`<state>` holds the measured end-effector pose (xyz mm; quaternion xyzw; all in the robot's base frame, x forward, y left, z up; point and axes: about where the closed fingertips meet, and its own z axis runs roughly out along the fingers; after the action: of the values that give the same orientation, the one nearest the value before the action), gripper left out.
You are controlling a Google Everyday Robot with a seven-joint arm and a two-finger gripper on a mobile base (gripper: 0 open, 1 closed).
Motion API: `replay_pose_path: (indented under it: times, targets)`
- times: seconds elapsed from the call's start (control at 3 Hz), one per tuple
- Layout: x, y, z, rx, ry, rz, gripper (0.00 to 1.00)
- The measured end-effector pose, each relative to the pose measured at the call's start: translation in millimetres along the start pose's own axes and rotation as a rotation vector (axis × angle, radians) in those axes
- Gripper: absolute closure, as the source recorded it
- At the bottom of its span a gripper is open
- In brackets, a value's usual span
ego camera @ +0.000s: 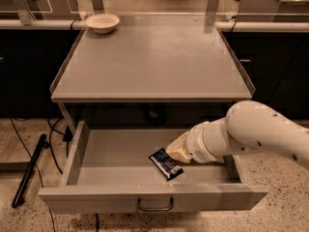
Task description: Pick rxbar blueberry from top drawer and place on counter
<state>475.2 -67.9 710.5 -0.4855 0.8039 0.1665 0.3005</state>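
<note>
The top drawer (111, 153) stands pulled open below the counter (149, 62), its curved handle (155, 205) on the front panel. The rxbar blueberry (166, 163), a dark navy wrapper with white print, lies flat and angled on the drawer floor right of centre, near the front. My gripper (175, 152) reaches down into the drawer from the right on the white arm (256, 134). Its tip is right at the bar's upper right end.
A pale bowl (102, 22) sits at the counter's back left corner. Black cabinets flank the counter on both sides. A black rod (29, 170) and cables lie on the floor to the left of the drawer.
</note>
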Motion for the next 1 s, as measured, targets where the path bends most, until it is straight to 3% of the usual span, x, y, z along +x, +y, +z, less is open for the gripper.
replay_pose_path:
  times: [0.67, 1.0]
  targets:
    - [-20, 10, -48, 0.039, -0.027, -0.007, 0.36]
    - [-22, 10, -52, 0.045, -0.027, -0.009, 0.11]
